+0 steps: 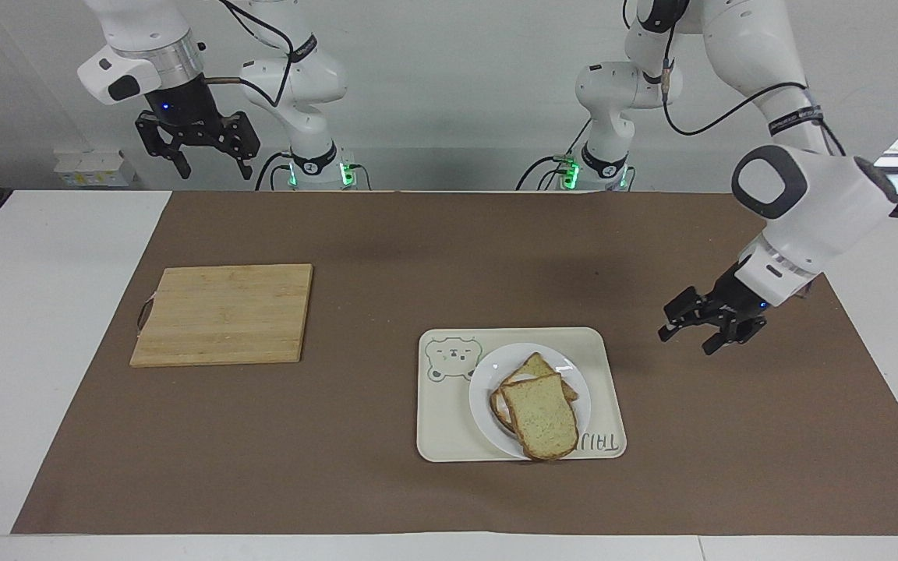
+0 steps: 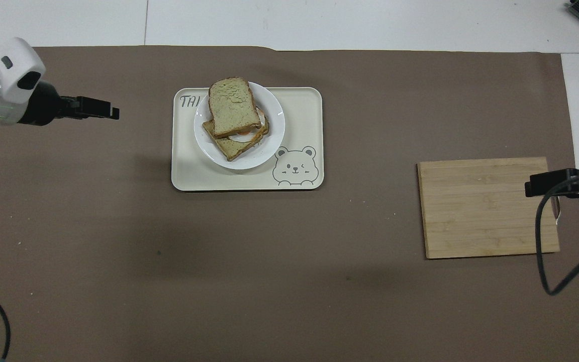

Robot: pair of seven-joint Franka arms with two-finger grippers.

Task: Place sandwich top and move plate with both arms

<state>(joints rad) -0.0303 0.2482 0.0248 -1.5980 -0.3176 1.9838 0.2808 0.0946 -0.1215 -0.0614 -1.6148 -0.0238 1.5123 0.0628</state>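
Note:
The sandwich top [image 1: 540, 417] [image 2: 234, 111] lies skewed on the egg-topped slice [image 1: 536, 365] [image 2: 229, 147], both on the white plate [image 1: 482, 383] [image 2: 274, 131]. The plate sits on a cream bear tray [image 1: 441, 425] [image 2: 194, 171]. My left gripper [image 1: 684, 343] [image 2: 113, 111] hangs open and holds nothing, over the brown mat beside the tray toward the left arm's end, apart from the plate. My right gripper [image 1: 215, 173] [image 2: 529, 188] waits open, raised high over the cutting board at the right arm's end.
A wooden cutting board [image 1: 223, 313] [image 2: 485, 207] lies on the brown mat [image 1: 387, 257] toward the right arm's end. White tabletop borders the mat on both ends.

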